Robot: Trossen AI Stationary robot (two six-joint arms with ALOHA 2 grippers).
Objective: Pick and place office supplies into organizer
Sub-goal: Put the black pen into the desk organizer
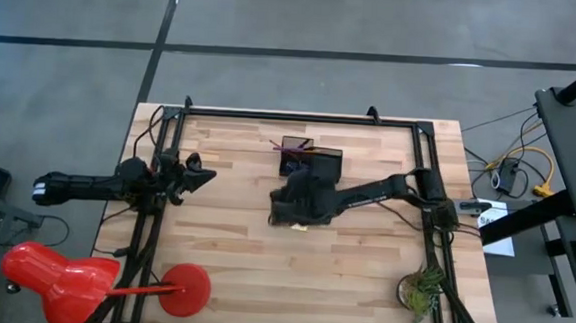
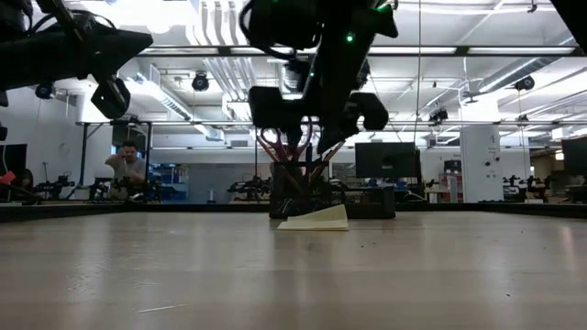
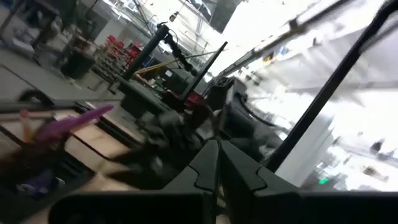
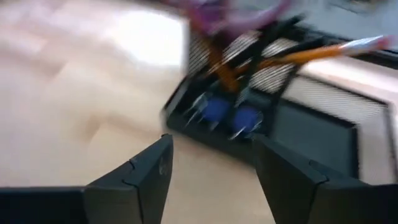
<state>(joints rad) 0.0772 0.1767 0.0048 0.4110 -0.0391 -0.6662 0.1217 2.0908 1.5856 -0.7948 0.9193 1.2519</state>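
The black mesh organizer (image 1: pixel 313 161) stands at the table's far middle. Purple-handled scissors (image 4: pixel 230 15) and orange pens (image 4: pixel 311 53) stick up out of it, and blue items (image 4: pixel 230 115) lie in its front compartment. A yellow sticky-note pad (image 2: pixel 316 218) lies on the table just in front of the organizer, its right side raised. My right gripper (image 4: pixel 211 168) hovers open above the pad, on the organizer's near side, with nothing between its fingers. My left gripper (image 3: pixel 217 165) waits shut at the table's left (image 1: pixel 202 176), off the table top.
A small green plant (image 1: pixel 422 290) stands at the near right corner. A red lamp stands at the near left corner. Black frame rails (image 1: pixel 301 117) run along the far and side edges. A person (image 2: pixel 128 165) is in the room beyond.
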